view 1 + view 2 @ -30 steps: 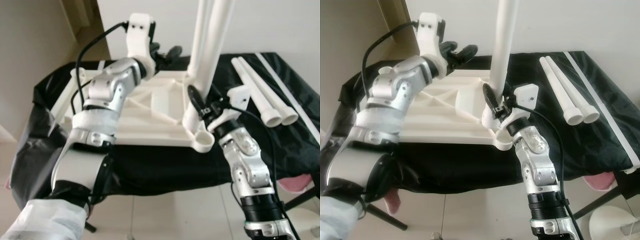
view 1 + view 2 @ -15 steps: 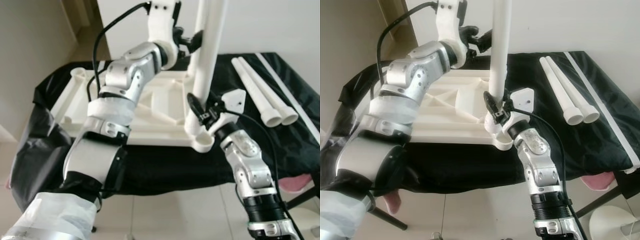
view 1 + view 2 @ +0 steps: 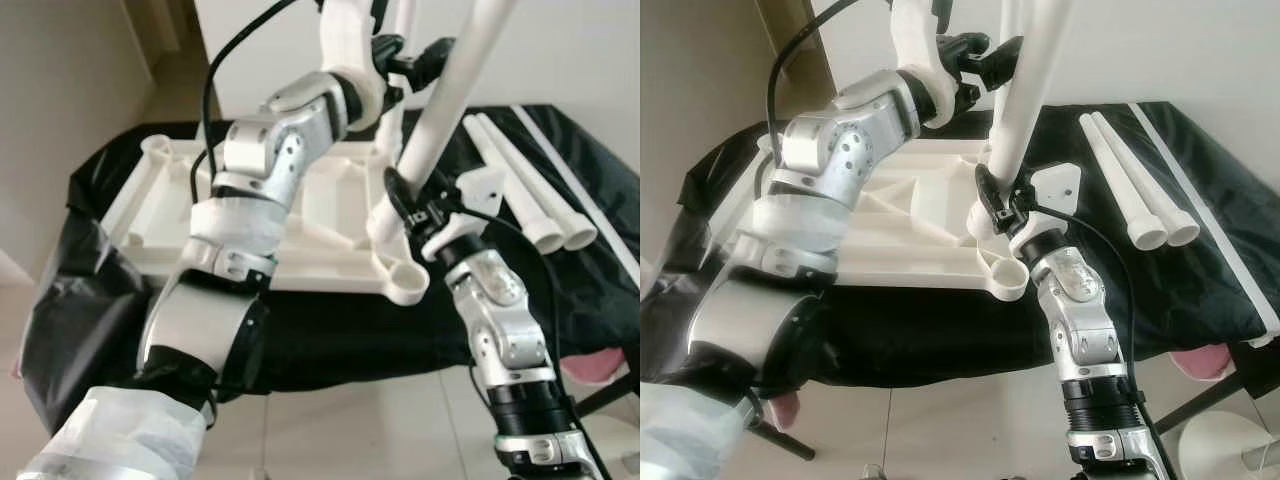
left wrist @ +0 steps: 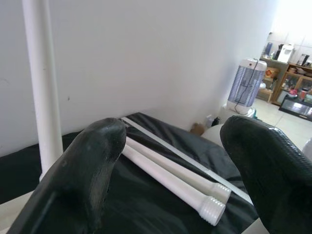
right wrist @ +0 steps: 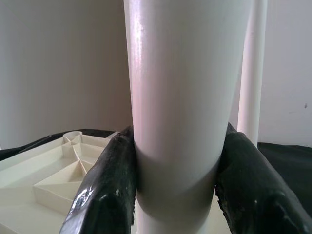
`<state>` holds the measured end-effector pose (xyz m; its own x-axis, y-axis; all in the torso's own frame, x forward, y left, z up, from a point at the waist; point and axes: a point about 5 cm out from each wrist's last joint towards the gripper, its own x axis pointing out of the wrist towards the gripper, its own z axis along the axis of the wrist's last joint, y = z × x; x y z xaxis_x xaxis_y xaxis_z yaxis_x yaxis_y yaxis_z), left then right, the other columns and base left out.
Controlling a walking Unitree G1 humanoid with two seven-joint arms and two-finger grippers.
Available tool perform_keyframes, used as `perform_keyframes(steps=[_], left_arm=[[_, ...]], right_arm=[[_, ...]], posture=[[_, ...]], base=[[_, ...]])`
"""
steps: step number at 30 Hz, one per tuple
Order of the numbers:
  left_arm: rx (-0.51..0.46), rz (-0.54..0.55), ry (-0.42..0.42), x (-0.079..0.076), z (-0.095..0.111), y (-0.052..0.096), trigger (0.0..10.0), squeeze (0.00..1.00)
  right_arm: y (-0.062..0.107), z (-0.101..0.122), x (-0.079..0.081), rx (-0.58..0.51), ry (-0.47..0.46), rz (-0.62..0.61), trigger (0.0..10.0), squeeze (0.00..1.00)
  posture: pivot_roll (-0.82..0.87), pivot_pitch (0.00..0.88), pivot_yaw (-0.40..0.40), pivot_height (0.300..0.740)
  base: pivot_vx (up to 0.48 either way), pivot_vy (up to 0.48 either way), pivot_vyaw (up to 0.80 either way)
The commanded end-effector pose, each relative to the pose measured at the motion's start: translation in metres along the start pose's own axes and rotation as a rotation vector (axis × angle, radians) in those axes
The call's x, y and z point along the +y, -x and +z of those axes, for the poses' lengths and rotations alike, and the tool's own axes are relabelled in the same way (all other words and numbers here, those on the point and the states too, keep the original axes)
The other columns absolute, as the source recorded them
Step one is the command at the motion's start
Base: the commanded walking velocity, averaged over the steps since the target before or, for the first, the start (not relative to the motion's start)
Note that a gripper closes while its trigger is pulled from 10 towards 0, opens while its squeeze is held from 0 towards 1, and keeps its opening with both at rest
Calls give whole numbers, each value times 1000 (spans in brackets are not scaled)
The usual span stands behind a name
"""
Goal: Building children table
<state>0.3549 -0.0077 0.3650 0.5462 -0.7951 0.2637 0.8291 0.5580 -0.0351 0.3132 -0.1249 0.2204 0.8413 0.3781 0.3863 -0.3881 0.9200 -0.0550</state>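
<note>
A black cloth covers the tabletop. The white table top panel lies upside down on the cloth, ribbed underside up. A white leg rises tilted from the panel's near corner, its upper end cut off. The right hand clamps this leg just above the panel. The left hand is spread apart, empty, beside the leg higher up. Two loose legs lie beside the panel.

Tabletop on cloth (spare legs right).
</note>
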Motion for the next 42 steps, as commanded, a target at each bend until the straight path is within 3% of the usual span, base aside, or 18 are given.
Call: perform_keyframes(steps=[1,2,5,6,9,10,11,14,16,17,19,24,26,30,35,42], left_arm=[[-27,-208,-19,-26,7,-5,10000,0],[-45,-138,-35,-11,7,-3,10000,0],[-67,-75,-54,3,8,1,10000,0],[-72,-9,-95,16,3,6,10000,0],[-73,33,-126,24,0,10,10000,0],[-41,78,-109,37,-20,20,10000,0],[-18,85,-96,38,-32,24,10000,0],[-4,89,-89,39,-40,27,10000,0],[13,96,-92,37,-54,35,10000,0],[13,96,-92,37,-54,35,10000,0],[26,111,-69,36,-71,50,10000,0],[30,117,-60,35,-82,62,10000,0],[52,71,-68,28,-98,76,10000,0],[63,17,-91,19,-109,86,10000,0],[174,-93,-76,-8,-143,108,10000,0],[245,-178,-119,-23,-158,127,10000,0]], right_arm=[[-1,-10,9,61,-8,40,10000,0],[0,-8,7,56,-9,27,10000,0],[2,-7,6,53,-10,14,10000,0],[4,-7,4,51,-12,-5,3647,0],[5,-6,3,50,-13,-18,3647,0],[6,-6,-1,45,-21,-61,0,0],[5,-6,-2,45,-26,-80,0,0],[5,-6,-3,46,-28,-93,0,0],[5,-5,-4,42,-37,-110,10000,0],[5,-5,-4,42,-37,-110,10000,0],[5,-4,-4,41,-39,-121,10000,0],[7,-3,-3,43,-41,-128,10000,0],[11,-3,-2,54,-38,-128,10000,0],[14,-2,-2,60,-34,-129,10000,0],[20,-6,-1,87,-31,-118,10000,0],[23,-8,0,106,-32,-100,10000,0]], posture=[[-61,44,31,740],[-65,46,31,740],[-66,46,31,740],[-69,47,33,740],[-69,47,33,740],[-74,49,38,740],[-76,51,40,740],[-76,51,40,740],[-79,56,44,740],[-79,56,44,740],[-80,58,44,740],[-77,58,41,740],[-74,58,38,740],[-72,58,36,740],[-69,59,27,740],[-60,57,17,740]], base=[[0,0,0],[0,0,0],[0,0,0],[0,0,0],[0,0,0],[0,0,0],[0,0,0],[0,0,0],[0,0,0],[0,0,0],[0,0,0],[0,0,0],[0,0,0],[0,0,0],[0,0,0],[0,0,0]])
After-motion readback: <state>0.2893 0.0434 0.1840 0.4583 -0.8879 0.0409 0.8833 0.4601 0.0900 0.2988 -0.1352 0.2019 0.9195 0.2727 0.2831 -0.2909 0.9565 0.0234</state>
